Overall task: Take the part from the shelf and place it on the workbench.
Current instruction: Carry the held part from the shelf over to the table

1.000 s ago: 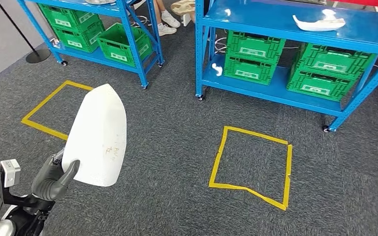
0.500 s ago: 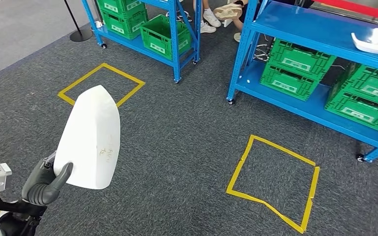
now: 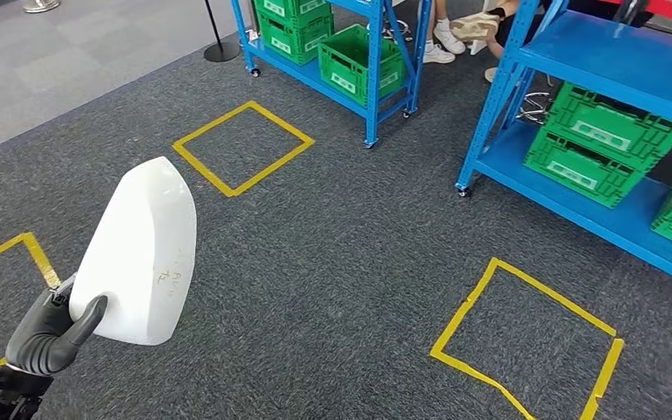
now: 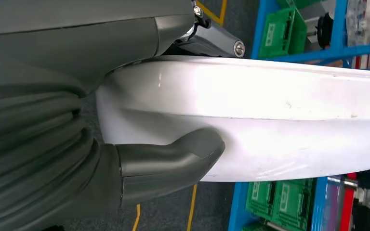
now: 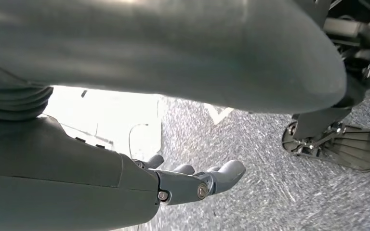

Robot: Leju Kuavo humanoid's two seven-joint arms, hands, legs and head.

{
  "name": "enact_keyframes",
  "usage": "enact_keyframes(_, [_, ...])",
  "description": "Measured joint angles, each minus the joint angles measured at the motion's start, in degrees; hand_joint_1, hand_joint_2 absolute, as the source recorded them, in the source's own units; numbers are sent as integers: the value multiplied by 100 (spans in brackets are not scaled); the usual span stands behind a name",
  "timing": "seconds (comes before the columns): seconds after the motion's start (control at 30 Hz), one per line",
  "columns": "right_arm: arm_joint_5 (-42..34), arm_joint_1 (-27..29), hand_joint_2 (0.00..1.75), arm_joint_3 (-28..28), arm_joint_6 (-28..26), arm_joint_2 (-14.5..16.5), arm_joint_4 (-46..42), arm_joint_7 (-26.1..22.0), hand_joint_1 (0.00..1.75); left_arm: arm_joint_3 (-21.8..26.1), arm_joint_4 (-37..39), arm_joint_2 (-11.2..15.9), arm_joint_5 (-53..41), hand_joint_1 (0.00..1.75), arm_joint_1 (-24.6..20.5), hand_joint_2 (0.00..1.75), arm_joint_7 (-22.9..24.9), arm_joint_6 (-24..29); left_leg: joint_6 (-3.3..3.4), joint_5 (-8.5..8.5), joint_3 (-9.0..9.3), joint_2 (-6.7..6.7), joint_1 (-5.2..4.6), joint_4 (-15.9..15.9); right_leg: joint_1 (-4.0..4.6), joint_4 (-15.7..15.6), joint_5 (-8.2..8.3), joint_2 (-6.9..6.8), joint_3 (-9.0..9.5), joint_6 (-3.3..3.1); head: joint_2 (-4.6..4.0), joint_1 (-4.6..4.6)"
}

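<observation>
**Carrying the part away from the shelves**

In the head view, our left hand grasps the white moulded part at its lower end, thumb pressed across its face, and holds it upright above the grey carpet. Over the last second the whole scene has slid: the blue shelving with its green crates has drifted toward the right edge, and a further yellow tape square has come into sight. The part sits the same in our hand, so we judge that we are turning, not that things moved. No workbench is in sight yet; the carry is under way.

In the left wrist view, our thumb and fingers clamp the part's white edge.

In the right wrist view, our right hand hangs over the carpet, holding nothing, fingers loosely extended.
</observation>
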Motion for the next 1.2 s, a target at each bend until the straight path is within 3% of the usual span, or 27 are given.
enact_keyframes(0.07, [3,5,0,0,0,4,0,-1,0,7,7,24,26,175,-7,175,5,1,41,278,428,272,-8,-759,17,9,-37,-139,37,53,0,3])
enact_keyframes(0.13, [11,10,0,0,0,-1,0,-1,0,2,30,26,30,175,-25,175,-16,11,128,355,607,420,-38,-1096,44,9,-67,-255,73,124,0,16])
enact_keyframes(0.2, [30,9,0,2,0,-13,-1,3,0,-3,75,24,25,175,-52,175,-49,44,215,373,579,286,-56,-1096,44,-7,-76,-361,105,195,0,23])
enact_keyframes(0.23, [43,8,0,3,0,-31,-2,7,0,-5,107,24,16,175,-73,175,-77,64,251,391,571,216,-50,-1113,31,13,-104,-291,112,233,0,26])
enact_keyframes(0.27, [55,11,0,8,0,-48,-3,1,0,-10,148,23,5,175,-113,175,-106,86,288,411,566,146,-40,-1134,17,109,-182,-134,78,262,0,31])
enact_keyframes(0.33, [71,35,0,24,1,-94,-3,-37,0,-44,262,20,-15,175,-225,175,-175,122,347,444,556,1,-24,-1158,2,655,-495,286,-176,291,0,49])
enact_keyframes(0.4, [76,73,0,37,2,-139,-2,-63,0,-95,399,17,-23,175,-317,175,-239,153,374,454,536,-162,-35,-1152,12,1388,-780,449,-560,284,0,61])
enact_keyframes(0.43, [77,85,0,39,2,-167,-2,-50,0,-121,475,19,-25,175,-345,175,-274,163,376,455,531,-248,-41,-1144,16,1572,-783,467,-677,278,0,63])
enact_keyframes(0.47, [73,89,0,39,2,-195,-2,-27,0,-146,552,23,-26,175,-376,175,-314,173,375,455,527,-334,-44,-1132,16,1534,-669,479,-690,267,0,64])
enact_keyframes(0.5, [61,86,0,39,2,-227,-2,-6,0,-182,637,33,-26,175,-422,175,-366,180,373,454,525,-421,-45,-1116,14,1278,-464,502,-596,250,0,66])
enact_keyframes(0.57, [19,71,0,39,2,-296,-2,13,0,-297,852,77,-23,175,-555,175,-509,211,348,452,510,-586,-48,-1080,7,515,-86,698,-277,208,0,74])
enact_keyframes(0.63, [-27,52,0,37,2,-350,-2,-30,0,-429,1071,146,-22,175,-688,175,-638,240,281,469,472,-730,-45,-1066,12,119,24,843,-116,180,0,80])
enact_keyframes(0.7, [-84,33,0,25,1,-377,-3,-58,0,-542,1259,226,-9,175,-796,175,-727,245,186,515,433,-852,-26,-1101,24,80,41,755,-112,131,0,80])
enact_keyframes(0.77, [-150,24,0,0,1,-395,-4,-33,0,-676,1504,291,10,175,-991,175,-807,250,125,493,368,-662,-27,-1053,15,19,92,606,-93,43,0,67])
enact_keyframes(0.83, [-186,39,0,-21,1,-407,-3,-18,0,-850,1787,319,-5,175,-1268,175,-876,278,85,244,154,-265,-37,-620,15,-23,118,433,-81,-19,0,41])
enact_keyframes(0.87, [-199,57,0,-28,1,-413,-3,-19,0,-940,1912,326,-24,175,-1381,175,-909,296,60,65,-13,-143,-32,-259,24,-25,116,350,-82,-36,0,29])
enact_keyframes(0.93, [-238,94,0,-45,1,-420,-2,-17,0,-1090,2112,327,-63,175,-1484,175,-982,329,17,-136,-267,-75,-6,332,36,-21,107,196,-83,-46,0,28])
enact_keyframes(0.97, [-262,108,0,-63,1,-421,-2,-17,0,-1144,2185,329,-71,175,-1500,175,-1018,343,5,-97,-273,-62,5,380,36,-19,101,127,-82,-45,0,27])
enact_keyframes(1.03, [-295,123,0,-106,0,-421,-2,-17,0,-1205,2266,344,-74,175,-1525,175,-1078,362,1,221,30,43,16,-158,36,-9,80,4,-66,-24,0,26])
enact_keyframes(1.07, [-301,129,0,-121,0,-421,-2,-17,0,-1223,2285,352,-72,175,-1550,175,-1092,367,15,350,234,183,-8,-542,48,0,61,-57,-54,0,0,25])
enact_keyframes(1.13, [-303,141,0,-132,0,-422,-2,-20,0,-1248,2299,360,-63,175,-1582,175,-1090,379,109,475,483,363,-51,-1039,82,18,23,-172,-32,60,0,33])
enact_keyframes(1.17, [-298,147,0,-134,0,-423,-2,-19,0,-1256,2299,359,-60,175,-1575,175,-1080,391,163,454,493,364,-75,-1087,97,19,12,-229,-22,89,0,38])
enact_keyframes(1.2, [-292,148,0,-136,0,-423,-2,-19,0,-1258,2293,358,-57,175,-1551,175,-1067,401,216,467,482,282,-78,-1092,98,15,4,-291,-10,116,0,41])
